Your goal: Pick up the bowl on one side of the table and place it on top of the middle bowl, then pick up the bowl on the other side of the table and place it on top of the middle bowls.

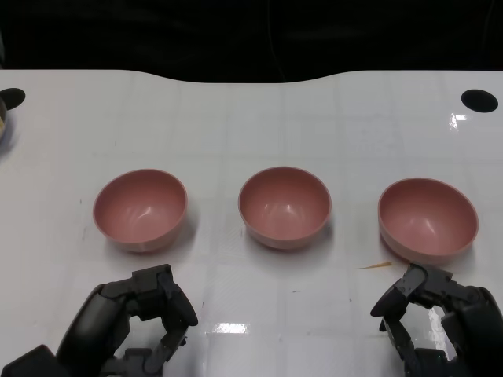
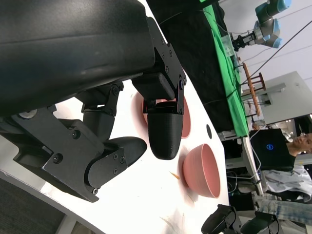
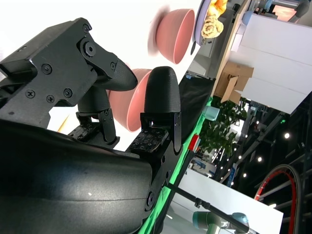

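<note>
Three pink bowls stand apart in a row: left bowl (image 1: 141, 209), middle bowl (image 1: 284, 206), right bowl (image 1: 427, 217). Left hand (image 1: 141, 322) and right hand (image 1: 436, 318) hover near, fingers seemingly apart, holding nothing.

My head camera looks down from above onto the white tabletop (image 1: 259, 314) and faces its far edge, with my two hands at the lower corners of the picture. Each wrist camera sits very close behind my own fingers (image 2: 163, 134), which fill most of its picture, and it looks low across the tabletop, turned on its side, toward the room beyond. All three views share the row of pink bowls (image 1: 284, 206) on the tabletop.
</note>
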